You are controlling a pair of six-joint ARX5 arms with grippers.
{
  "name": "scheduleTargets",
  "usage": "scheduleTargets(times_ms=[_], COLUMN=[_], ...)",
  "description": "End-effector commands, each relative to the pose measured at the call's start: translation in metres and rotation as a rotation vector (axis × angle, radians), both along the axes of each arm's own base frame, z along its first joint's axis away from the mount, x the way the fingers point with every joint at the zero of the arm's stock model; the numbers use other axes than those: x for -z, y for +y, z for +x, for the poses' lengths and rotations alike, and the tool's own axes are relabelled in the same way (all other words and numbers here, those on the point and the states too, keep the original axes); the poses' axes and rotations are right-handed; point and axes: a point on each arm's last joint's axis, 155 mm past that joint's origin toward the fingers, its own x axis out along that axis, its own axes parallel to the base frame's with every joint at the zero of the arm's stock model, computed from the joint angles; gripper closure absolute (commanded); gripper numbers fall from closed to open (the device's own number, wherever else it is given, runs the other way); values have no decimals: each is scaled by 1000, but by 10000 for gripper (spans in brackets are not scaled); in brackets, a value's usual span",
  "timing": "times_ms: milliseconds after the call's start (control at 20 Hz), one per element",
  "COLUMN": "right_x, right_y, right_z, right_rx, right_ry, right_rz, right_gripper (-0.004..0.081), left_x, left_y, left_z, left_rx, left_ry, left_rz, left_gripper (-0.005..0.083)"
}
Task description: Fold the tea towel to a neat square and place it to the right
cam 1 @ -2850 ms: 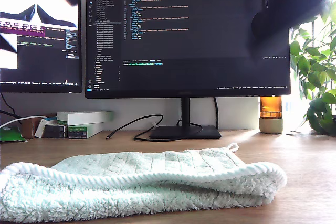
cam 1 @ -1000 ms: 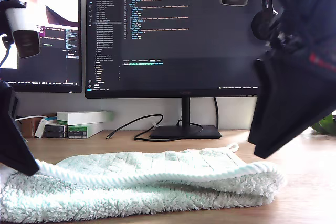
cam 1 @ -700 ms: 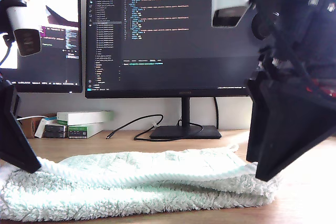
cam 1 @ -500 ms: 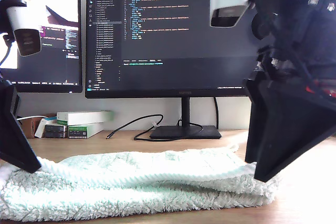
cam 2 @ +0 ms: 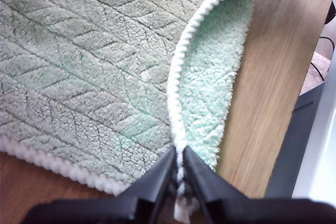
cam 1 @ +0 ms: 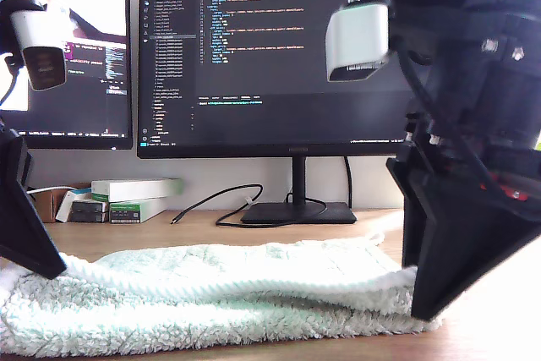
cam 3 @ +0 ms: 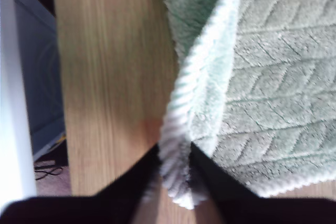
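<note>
Fold step, grasp phase: the tea towel [cam 1: 220, 293] lies doubled on the table [cam 1: 490, 340] before the monitor [cam 1: 296, 57]. My first hand [cam 2: 180, 174] is clamped on its ribbed hem [cam 2: 176, 103]; my second hand [cam 3: 176, 169] pinches the hem likewise. Next, I judge, both corners must rise together and carry across. Compared with moments ago, the arm at the exterior view's right sits lower, pressing the towel's end.

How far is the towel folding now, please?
Done: the tea towel already lies doubled on the desk. In hand: my first claw and my second claw each pinch its hem. Left: fold it square, then set it aside.
</note>
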Motion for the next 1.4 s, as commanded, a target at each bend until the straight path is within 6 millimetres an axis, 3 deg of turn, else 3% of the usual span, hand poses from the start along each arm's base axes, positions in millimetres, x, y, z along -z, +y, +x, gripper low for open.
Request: scheduleTargets(times_ms=[0,400,800,950,1050,1150,1350], right_x=[1,-16,-17,-21,-22,-22,-15], right_y=[-2,-12,-20,-28,-30,-25,-29], right_z=[-3,-18,-68,-96,-104,-99,-63], right_rx=[1,119,170,153,149,146,213], right_ry=[8,130,346,455,491,470,320], right_rz=[-12,-60,-111,-150,-161,-139,-149], right_gripper=[780,780,780,780,780,780,780], left_x=[-3,-4,-11,-16,-21,-19,-7], left_y=[-2,2,-8,-16,-20,-19,-5], left_z=[2,-28,-82,-91,-96,-95,-66], left_rx=[2,20,90,129,149,146,115], left_ry=[-5,140,351,373,389,382,233], left_rz=[-4,54,45,12,-8,6,124], left_gripper=[797,797,797,797,797,797,797])
